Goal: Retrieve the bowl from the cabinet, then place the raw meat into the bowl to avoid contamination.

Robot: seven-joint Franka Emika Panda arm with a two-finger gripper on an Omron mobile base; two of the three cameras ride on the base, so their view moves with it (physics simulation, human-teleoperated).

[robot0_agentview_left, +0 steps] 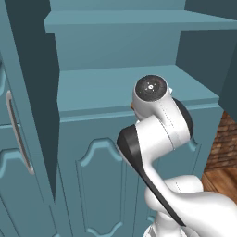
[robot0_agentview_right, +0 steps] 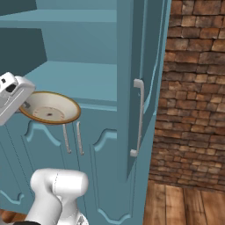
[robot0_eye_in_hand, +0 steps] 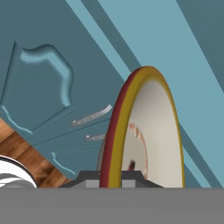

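Observation:
My gripper (robot0_agentview_right: 25, 105) is shut on the near rim of the bowl (robot0_agentview_right: 50, 108), a shallow tan bowl with a brownish rim. The bowl hangs in the air just in front of the lower shelf (robot0_agentview_right: 79, 79) of the open teal cabinet (robot0_agentview_left: 139, 88), roughly level and tilted slightly. In the hand view the bowl (robot0_eye_in_hand: 151, 131) stands edge-on between the fingertips of the gripper (robot0_eye_in_hand: 110, 179). The raw meat is out of view.
The cabinet's right door (robot0_agentview_right: 132, 88) stands open with a silver bar handle (robot0_agentview_right: 139, 117); its left door (robot0_agentview_left: 21, 115) is open too. Below the shelf are closed lower doors with two slim handles (robot0_agentview_right: 72, 138). A brick wall (robot0_agentview_right: 193, 88) and wooden floor (robot0_agentview_right: 184, 202) lie to the right.

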